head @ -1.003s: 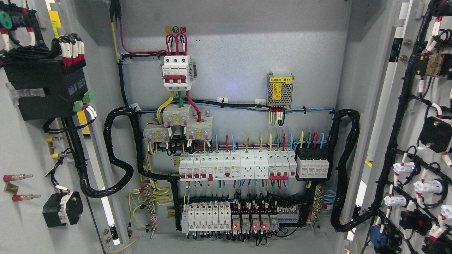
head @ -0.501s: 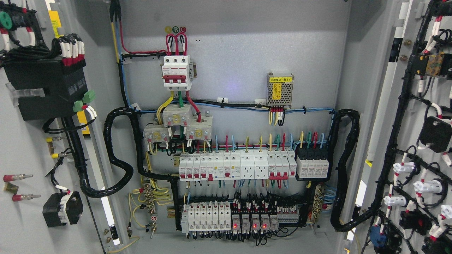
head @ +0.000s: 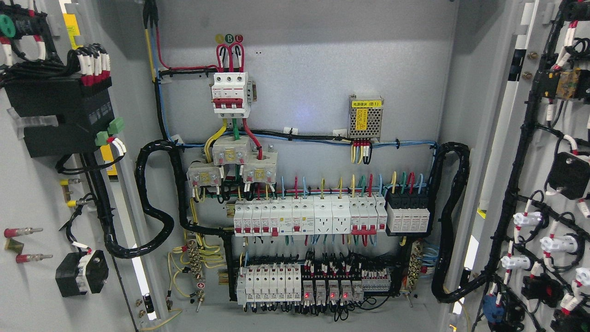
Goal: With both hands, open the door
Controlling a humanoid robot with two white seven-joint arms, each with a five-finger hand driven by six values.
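Both doors of the grey electrical cabinet stand swung wide. The left door (head: 27,193) shows its inner face at the picture's left, with a black module and wired parts on it. At the right edge the right door (head: 544,152) also shows its inner face, lined with black cable looms and white lamp backs. Between them the cabinet's back panel (head: 304,69) lies in full view. Neither of my hands nor any arm appears in the head view.
On the back panel sit a red-and-white main breaker (head: 230,94), a small power supply with a yellow label (head: 365,117), rows of white breakers (head: 309,216) and relays with red lights (head: 325,293). Thick black conduits (head: 154,198) loop from the panel to each door.
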